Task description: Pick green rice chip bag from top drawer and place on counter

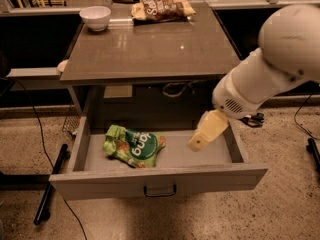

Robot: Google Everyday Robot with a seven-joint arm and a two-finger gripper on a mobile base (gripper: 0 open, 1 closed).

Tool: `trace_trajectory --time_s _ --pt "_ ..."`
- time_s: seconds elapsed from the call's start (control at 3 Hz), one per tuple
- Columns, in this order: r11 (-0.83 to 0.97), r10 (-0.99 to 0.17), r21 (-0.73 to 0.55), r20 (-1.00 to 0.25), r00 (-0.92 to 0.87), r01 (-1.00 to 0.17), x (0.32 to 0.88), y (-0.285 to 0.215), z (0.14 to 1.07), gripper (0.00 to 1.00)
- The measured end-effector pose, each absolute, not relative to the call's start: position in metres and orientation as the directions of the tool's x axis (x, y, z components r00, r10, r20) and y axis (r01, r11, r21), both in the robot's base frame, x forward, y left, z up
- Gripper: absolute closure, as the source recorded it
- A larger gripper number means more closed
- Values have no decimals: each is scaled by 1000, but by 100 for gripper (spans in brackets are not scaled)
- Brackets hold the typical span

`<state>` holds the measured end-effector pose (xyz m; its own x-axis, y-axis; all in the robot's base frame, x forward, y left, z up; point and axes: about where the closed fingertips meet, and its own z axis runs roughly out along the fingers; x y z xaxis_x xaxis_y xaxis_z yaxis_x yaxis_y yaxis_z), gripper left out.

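light: dim, warm, cast from above | glare: pale streaks and a bright dot seen on the glossy surface (pixel 150 54) | shadow: drawer (pixel 100 184) back darkened beneath it | pincer (pixel 202 133): lit pale yellow, held over the drawer's right end

Gripper (pixel 199 140) hangs over top drawer's (pixel 100 183) right side.

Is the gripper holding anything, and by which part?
Nothing. The gripper hangs above the top drawer; the green rice chip bag lies apart inside it.
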<state>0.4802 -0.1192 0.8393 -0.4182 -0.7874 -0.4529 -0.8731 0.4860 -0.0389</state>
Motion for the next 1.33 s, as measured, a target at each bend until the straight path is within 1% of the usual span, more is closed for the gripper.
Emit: trace_trajectory --time_s 0.33,0.67,1.0,1.33 --pt "466 -741 48 -525 -419 -884 482 -72 802 0" --pt "466 -672 94 -609 -421 -880 496 -26 778 0" --pt "466 -672 94 -609 -421 -880 496 -26 778 0" --pt "420 -689 77 -621 -373 -904 514 -12 755 0"
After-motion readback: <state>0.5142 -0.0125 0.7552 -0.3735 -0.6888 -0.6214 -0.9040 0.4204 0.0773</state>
